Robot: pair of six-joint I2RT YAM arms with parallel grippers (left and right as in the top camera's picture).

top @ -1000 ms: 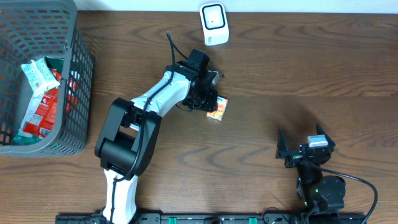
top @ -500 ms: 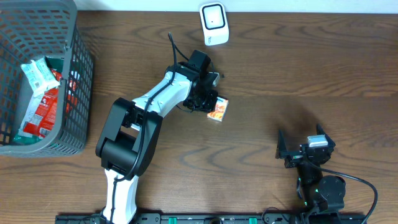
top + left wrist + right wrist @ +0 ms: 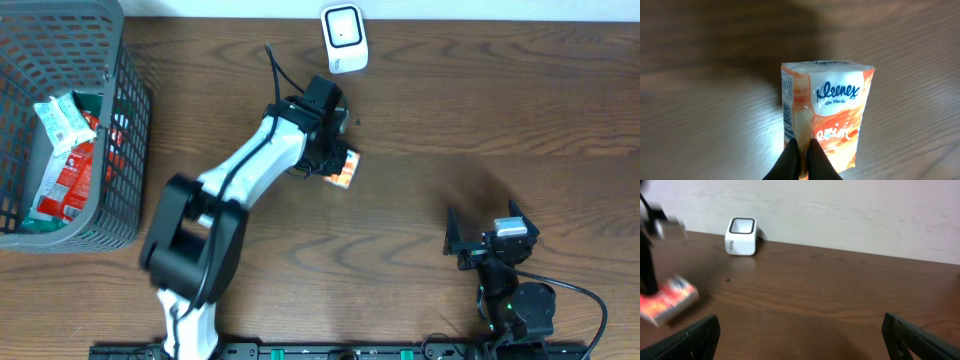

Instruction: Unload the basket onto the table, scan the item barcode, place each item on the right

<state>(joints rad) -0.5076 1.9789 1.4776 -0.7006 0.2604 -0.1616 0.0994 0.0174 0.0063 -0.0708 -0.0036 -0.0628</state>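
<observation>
Shifted slightly, tissue pack (image 3: pixel 827 110) is clamped in left fingers (image 3: pixel 790 161), which hide its lower corner; right fingers (image 3: pixel 692 339) apart.

Left arm (image 3: pixel 252 160): white shells, black joints, 1 black cable (image 3: pixel 274 62) looping off the end farthest from the base rail (image 3: pixel 330 351). Its 2 fingers (image 3: pixel 790 160): black, tapered. Right arm (image 3: pixel 505 252), just above that rail: black, grey top block, green light specks.

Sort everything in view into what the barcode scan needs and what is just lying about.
For the job: Kleenex tissue pack, pinched in the left gripper; white barcode scanner.
Lying about: grey plastic basket holding red and white packets; right gripper, open and holding nothing.
</observation>
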